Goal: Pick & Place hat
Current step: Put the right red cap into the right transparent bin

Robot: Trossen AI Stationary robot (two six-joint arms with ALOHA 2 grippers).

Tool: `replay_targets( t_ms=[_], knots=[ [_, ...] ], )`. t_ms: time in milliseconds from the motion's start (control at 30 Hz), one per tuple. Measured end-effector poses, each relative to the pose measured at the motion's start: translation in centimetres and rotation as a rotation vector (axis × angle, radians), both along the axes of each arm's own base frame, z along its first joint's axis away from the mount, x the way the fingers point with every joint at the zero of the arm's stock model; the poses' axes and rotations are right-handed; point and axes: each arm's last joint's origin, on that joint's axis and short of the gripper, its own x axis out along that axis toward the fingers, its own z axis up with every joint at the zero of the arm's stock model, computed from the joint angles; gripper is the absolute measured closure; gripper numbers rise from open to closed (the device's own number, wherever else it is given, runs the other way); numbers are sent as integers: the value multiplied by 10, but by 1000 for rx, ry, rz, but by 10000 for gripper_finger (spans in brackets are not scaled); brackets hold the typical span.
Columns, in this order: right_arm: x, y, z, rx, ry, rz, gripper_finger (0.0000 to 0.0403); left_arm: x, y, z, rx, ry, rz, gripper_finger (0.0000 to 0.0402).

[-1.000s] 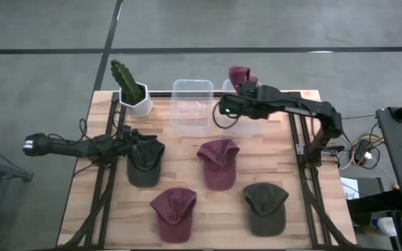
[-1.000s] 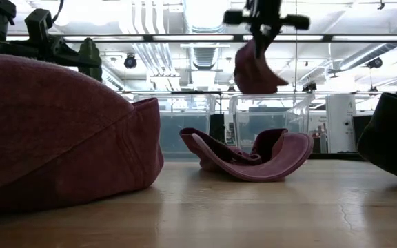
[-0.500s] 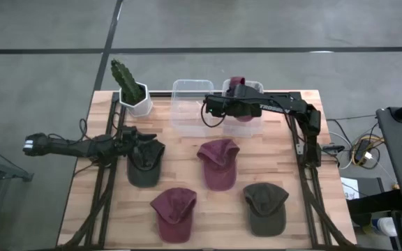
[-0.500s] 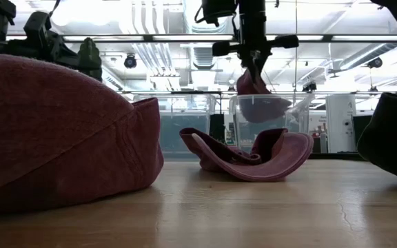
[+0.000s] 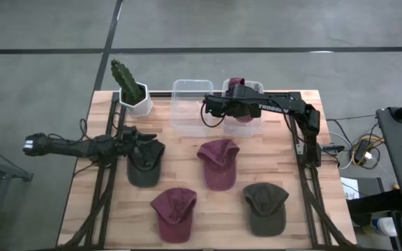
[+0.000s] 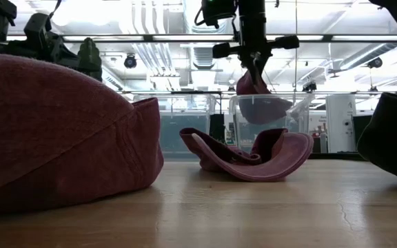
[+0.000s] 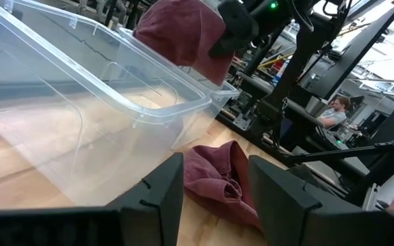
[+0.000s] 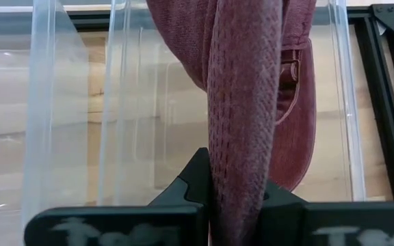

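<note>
Wooden tabletop [image 5: 187, 157], industrial workshop beyond.

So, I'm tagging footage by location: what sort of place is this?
Probably a robotics lab or workshop. The wooden table sits on a bare concrete floor, the low view shows exposed ceiling ducts, and a person at a workstation shows behind the arms.

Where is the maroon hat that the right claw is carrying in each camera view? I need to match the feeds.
High view: maroon hat at the table's back, over the right clear bin.
Low view: hat hanging upper centre, into that bin.
Left wrist view: hat beyond the bins.
Right wrist view: hat fills the centre.
Shared landmark: the clear bin.
</note>
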Motion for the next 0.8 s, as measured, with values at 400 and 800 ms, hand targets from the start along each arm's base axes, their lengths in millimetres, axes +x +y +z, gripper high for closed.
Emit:
replay_targets(
  t_ms=[400,800],
  knots=[
    [-1,-2,0,-5,22,27,331,0,0,0,-2,-1,-5,246],
    [-1,-1,1,0,42,68,288,0,0,0,-3,-1,-4,246]
  ],
)
